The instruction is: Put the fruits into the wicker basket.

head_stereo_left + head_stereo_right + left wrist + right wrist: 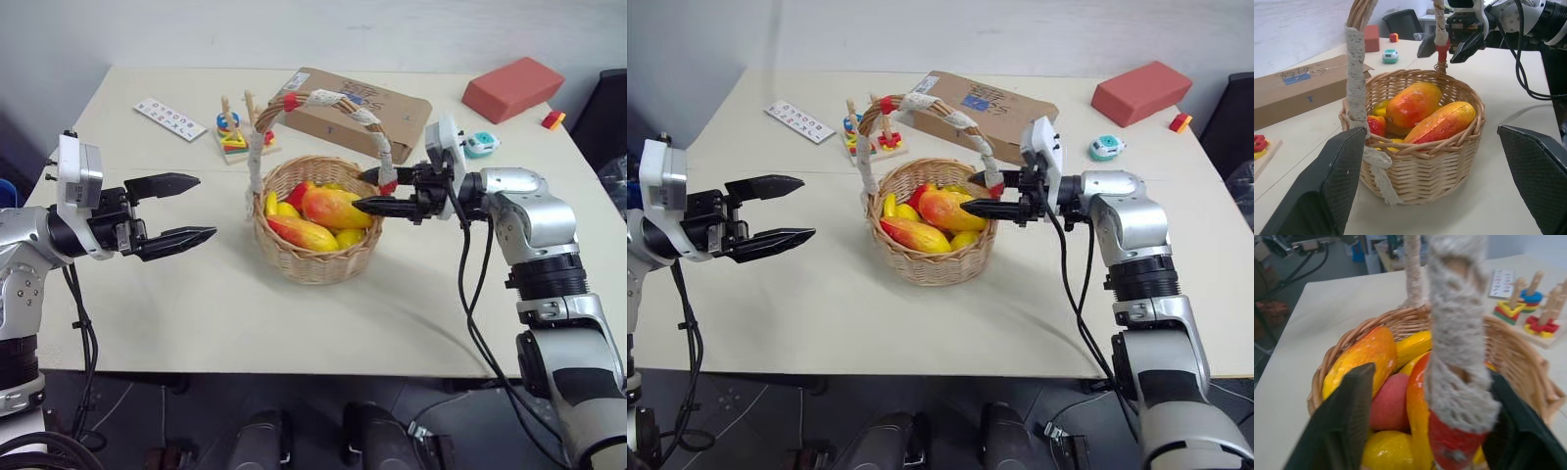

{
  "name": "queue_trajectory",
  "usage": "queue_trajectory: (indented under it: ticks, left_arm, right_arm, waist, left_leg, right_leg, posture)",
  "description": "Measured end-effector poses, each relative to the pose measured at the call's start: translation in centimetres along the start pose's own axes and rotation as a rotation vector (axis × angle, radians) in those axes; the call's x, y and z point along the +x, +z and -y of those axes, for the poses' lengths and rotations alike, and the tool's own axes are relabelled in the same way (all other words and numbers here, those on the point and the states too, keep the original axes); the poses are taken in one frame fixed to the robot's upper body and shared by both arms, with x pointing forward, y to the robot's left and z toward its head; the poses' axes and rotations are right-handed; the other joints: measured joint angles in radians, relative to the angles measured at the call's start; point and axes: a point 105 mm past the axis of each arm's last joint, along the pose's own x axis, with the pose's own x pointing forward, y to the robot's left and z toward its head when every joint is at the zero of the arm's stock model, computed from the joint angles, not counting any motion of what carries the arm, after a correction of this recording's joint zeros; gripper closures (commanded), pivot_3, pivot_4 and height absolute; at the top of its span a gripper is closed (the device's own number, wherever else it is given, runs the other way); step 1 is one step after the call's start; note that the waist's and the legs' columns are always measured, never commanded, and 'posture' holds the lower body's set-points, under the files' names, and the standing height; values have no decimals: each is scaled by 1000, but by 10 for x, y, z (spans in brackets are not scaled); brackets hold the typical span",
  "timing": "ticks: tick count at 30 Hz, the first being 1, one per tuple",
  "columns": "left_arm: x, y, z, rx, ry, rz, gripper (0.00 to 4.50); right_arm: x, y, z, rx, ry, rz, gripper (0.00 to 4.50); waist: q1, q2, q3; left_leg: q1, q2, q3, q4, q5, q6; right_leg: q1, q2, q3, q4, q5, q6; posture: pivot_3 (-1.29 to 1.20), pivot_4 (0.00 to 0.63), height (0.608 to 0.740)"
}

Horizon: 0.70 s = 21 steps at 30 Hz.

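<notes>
The wicker basket [313, 264] stands mid-table, its lace-wrapped handle [333, 101] arching over it. Two yellow-orange and red fruits [336, 208] [304, 233] lie inside it on top of smaller yellow and red toy fruits. My right gripper [360, 191] reaches in level from the right at the rim. Its fingers [1342, 421] straddle the red end of the handle [1459, 357] with a gap on each side, so it is open. My left gripper [206, 207] hovers to the left of the basket, pointing at it. It is wide open with nothing between its fingers [1322, 186].
Behind the basket lie a flat cardboard box [362, 113] and a wooden stacking toy [240, 137]. A white card [169, 118] sits at the back left. A red block [512, 88], a small teal object [481, 144] and a small red-yellow toy [554, 119] are at the back right.
</notes>
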Motion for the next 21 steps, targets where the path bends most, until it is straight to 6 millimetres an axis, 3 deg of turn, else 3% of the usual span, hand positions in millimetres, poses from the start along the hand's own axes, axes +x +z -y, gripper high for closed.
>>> queue_trajectory:
  ticks: [5,8,14,18,21]
  left_arm:
    - [0,0,0,0,2,-1,0]
    - [2,0,1,-3,-3,4,0]
    - [12,-1,2,-12,-41,28,0]
    - [25,-4,2,-38,-96,60,0]
    - [39,-8,6,-62,-152,80,0]
  right_arm:
    - [-14,-1,-4,7,-3,-4,4317]
    - [-46,-3,-14,58,-77,16,4310]
    - [-109,20,-34,62,-367,86,4310]
    - [-167,19,-28,25,-724,93,4310]
    - [-196,10,-23,-12,-907,57,4310]
  waist:
    - [-2,0,0]
    - [11,0,0]
    - [24,0,0]
    - [32,0,0]
    - [33,0,0]
  left_leg:
    - [0,0,-1,0,0,0]
    - [-1,0,-1,0,0,0]
    - [0,1,-1,0,0,0]
    - [2,1,1,0,0,0]
    - [2,1,1,0,0,0]
  right_leg:
    - [0,0,-1,0,0,0]
    - [1,0,-2,-3,0,0]
    - [4,0,-3,-6,1,1]
    - [6,1,-2,-7,2,3]
    - [5,2,-2,-7,2,3]
  posture:
    - [0,150,740]
    - [0,150,740]
    - [0,150,740]
    - [0,150,740]
    - [0,150,740]
